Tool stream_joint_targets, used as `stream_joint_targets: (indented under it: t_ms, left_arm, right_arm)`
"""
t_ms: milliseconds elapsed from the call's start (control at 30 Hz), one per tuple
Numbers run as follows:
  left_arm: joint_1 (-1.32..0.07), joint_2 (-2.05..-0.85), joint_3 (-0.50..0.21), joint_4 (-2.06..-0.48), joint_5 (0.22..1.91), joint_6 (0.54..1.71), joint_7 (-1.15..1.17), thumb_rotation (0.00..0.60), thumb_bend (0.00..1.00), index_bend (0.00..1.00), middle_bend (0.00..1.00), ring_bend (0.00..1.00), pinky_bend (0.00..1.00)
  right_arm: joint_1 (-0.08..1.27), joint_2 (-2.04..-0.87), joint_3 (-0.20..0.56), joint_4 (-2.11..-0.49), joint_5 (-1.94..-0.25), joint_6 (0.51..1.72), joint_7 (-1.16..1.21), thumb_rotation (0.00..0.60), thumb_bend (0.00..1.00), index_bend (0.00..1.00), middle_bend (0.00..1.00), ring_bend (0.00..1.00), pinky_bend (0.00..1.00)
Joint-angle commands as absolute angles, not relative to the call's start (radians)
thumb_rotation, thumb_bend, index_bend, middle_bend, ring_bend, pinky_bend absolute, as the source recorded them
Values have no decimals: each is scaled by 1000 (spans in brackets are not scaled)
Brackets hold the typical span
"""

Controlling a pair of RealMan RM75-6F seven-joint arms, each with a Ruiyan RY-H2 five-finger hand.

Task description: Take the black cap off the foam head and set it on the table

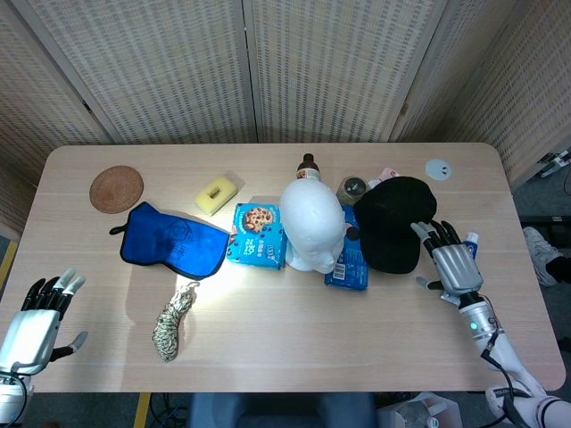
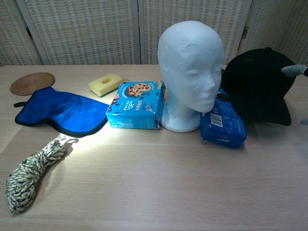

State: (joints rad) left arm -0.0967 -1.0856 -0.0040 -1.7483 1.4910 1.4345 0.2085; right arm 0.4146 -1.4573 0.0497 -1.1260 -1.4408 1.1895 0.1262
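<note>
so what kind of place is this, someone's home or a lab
Most likely a lab or test room set up for robot trials, not a home. A plain wooden table stands before woven folding screens, and unrelated props are laid out on it: a foam head, a black cap, a rope bundle.

The black cap (image 1: 393, 223) hides part of the blue box (image 1: 348, 261); chest view crops the right robot hand (image 2: 295, 70).
</note>
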Motion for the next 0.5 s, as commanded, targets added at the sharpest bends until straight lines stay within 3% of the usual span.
stream_joint_targets:
  t_ms: [33, 500]
  left_arm:
    - [-97, -1085, -4, -1748, 1491, 1434, 207, 600, 203, 122, 51, 68, 15]
    - [-98, -1088, -12, -1734, 1504, 1452, 191, 600, 203, 122, 51, 68, 15]
  right_arm:
    - [407, -1412, 40, -1195, -1433, 1164, 76, 600, 0, 0, 0, 0, 0]
    - [367, -1400, 74, -1265, -1487, 1323, 55, 600, 0, 0, 0, 0, 0]
